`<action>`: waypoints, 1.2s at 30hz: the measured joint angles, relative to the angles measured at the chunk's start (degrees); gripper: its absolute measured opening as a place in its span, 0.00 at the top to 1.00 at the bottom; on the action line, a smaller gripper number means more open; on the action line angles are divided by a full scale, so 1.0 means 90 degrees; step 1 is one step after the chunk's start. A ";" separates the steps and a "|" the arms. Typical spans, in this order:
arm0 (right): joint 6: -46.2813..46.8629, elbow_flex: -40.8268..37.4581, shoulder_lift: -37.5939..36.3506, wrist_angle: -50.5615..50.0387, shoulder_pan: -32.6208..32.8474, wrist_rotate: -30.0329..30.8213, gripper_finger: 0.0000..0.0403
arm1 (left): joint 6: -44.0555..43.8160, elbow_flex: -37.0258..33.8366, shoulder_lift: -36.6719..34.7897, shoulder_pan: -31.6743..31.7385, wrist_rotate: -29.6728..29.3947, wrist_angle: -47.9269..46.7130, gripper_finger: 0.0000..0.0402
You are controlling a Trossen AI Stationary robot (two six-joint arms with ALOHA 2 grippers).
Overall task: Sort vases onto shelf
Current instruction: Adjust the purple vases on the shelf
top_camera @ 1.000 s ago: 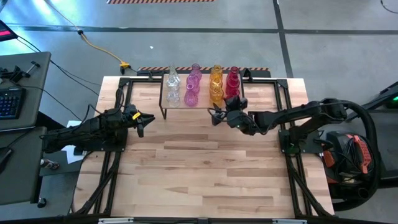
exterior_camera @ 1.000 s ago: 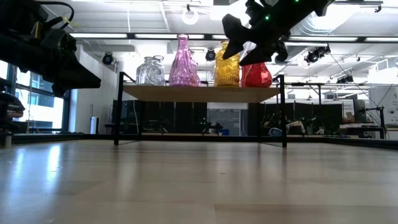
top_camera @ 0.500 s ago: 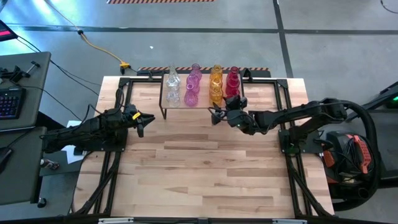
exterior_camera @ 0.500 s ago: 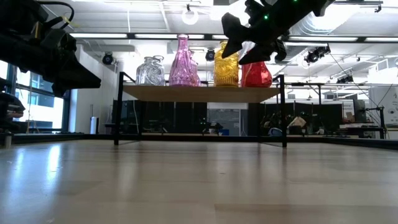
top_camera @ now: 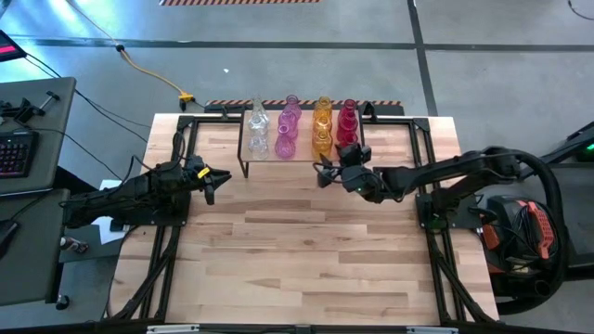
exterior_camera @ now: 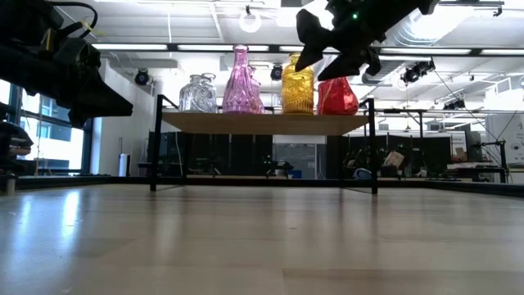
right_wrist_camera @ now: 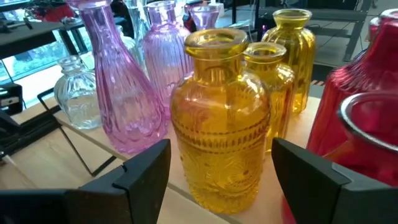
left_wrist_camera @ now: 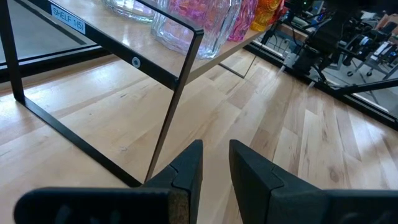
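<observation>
The small translucent glass vases, in clear, pink-purple, amber-yellow and red, are all being carried on the low light-wood shelf with thin black wire legs, which is standing at the middle of the table's far edge; no vase is being seen on the bare butcher-block table. The right gripper is being held just off the shelf's front edge, near its right end, with its fingers spread wide and nothing between them. In the right wrist view the embossed amber-yellow glass vase is being framed squarely between the two fingers, upright, its long axis vertical, at the shelf's front edge, with the red vase close beside it and the tall pink-purple vase on its other side. Whatever is being attempted next is judged to turn on this: the amber vase is lying straight ahead of the right gripper, which is much the nearer tool. The left gripper is being kept waiting near the table's left edge, short of the shelf's left front leg, its fingers nearly together and clasping nothing.
</observation>
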 joint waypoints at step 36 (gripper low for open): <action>-0.1479 -0.0002 -0.3242 -0.1264 0.0542 -0.1495 0.35 | 0.0000 0.0000 0.0001 0.0001 0.0002 -0.0001 0.83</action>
